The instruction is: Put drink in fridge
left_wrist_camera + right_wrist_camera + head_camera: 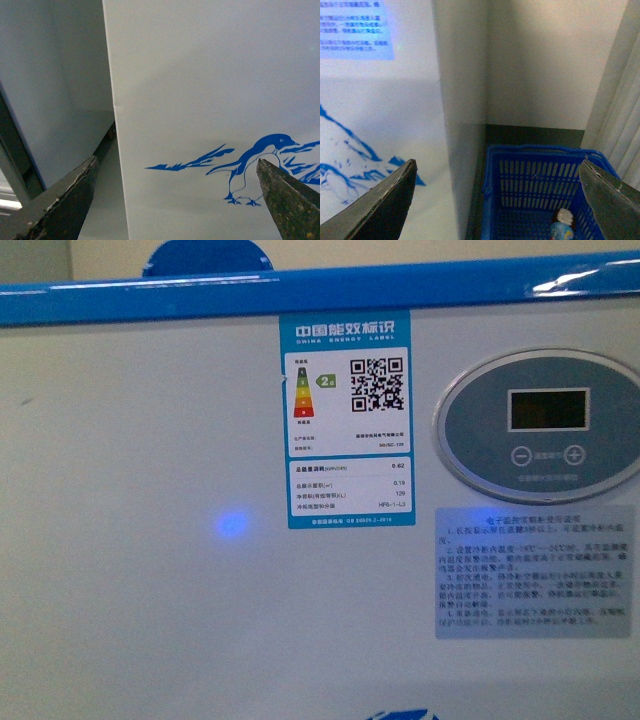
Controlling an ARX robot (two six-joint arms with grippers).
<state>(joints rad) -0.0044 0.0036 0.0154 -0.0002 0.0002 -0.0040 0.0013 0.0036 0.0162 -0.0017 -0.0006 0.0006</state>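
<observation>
Straight ahead, close up: white front of the fridge (150, 620), blue rim (320, 295) along the top, energy label (340, 420) and oval control panel (545, 425) below. Low beside the fridge's side wall, a blue basket (535, 177) with the drink (562, 226) inside, white cap up, long axis near vertical, lower part cut off. Left tool (176, 161) wide open and empty, facing the penguin picture (252, 157). Right tool (497, 162) wide open too, holding nothing, well clear of the drink.

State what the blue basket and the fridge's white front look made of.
The blue basket: moulded plastic, likely; slotted walls, thick rim, dull sheen. The fridge front: probably painted sheet metal, smooth satin white that mirrors a blue glow; plastic cannot be ruled out.
</observation>
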